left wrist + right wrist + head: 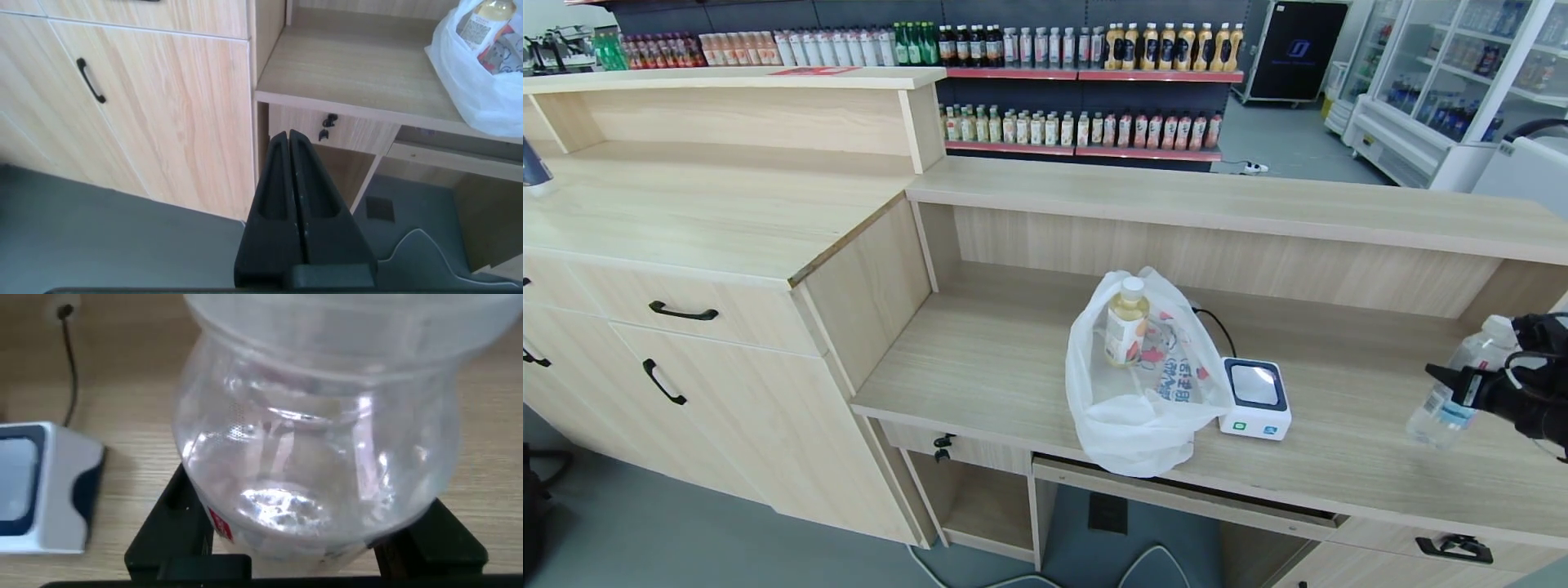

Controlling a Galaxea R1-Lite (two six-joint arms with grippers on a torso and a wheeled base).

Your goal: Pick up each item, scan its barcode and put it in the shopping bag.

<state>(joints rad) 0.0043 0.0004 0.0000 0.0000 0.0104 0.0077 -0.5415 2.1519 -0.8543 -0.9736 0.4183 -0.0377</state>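
Note:
My right gripper (1462,384) is shut on a clear water bottle (1458,384) and holds it tilted just above the counter at the far right, well right of the scanner. Up close in the right wrist view, the bottle (319,449) sits between the black fingers (163,527). The white barcode scanner (1255,398) stands on the counter, its corner (41,490) also in the wrist view. Left of it the white shopping bag (1135,392) stands open with a tea bottle (1127,322) inside. My left gripper (290,147) is held shut and nearly level in front of the counter.
The wooden counter (980,367) has free room left of the bag and between scanner and bottle. A raised back ledge (1217,204) runs behind. A black cable (1217,322) leads behind the scanner. A taller cabinet (686,212) with drawers stands to the left.

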